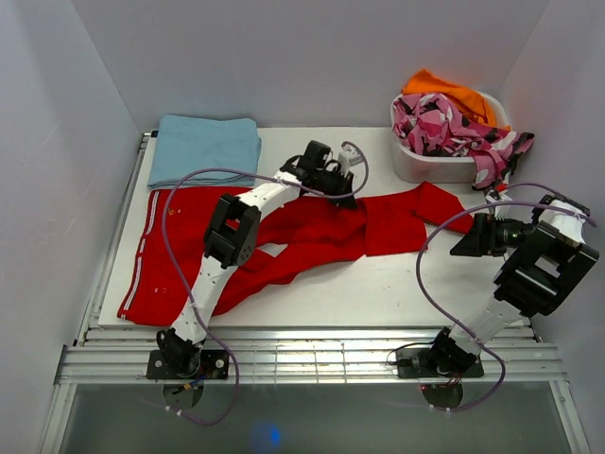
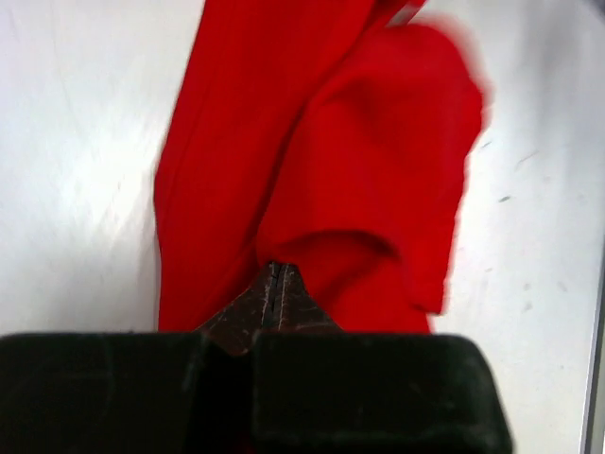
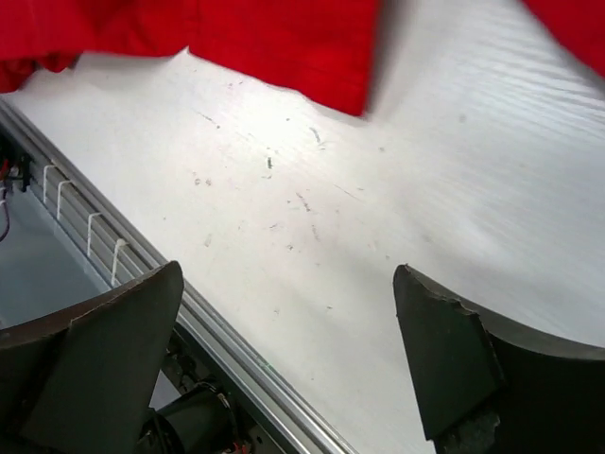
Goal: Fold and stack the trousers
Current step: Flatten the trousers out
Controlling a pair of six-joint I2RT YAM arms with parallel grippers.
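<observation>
A laboratory test cell is indicated: a white table [image 1: 378, 284] is closed in by walls [image 1: 312, 57] at 9, 12 and 3 o'clock, with a cabled left arm [image 1: 232, 232] and right arm [image 1: 539, 270] bolted to aluminium rails [image 1: 312, 364] at 6 o'clock.

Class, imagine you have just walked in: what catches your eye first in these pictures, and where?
The red trousers sprawl across the middle of the white table, with the left gripper shut on a fold of them. At the far right, a white basket overflows with a pink patterned garment; a folded light blue garment lies at the far left.
</observation>
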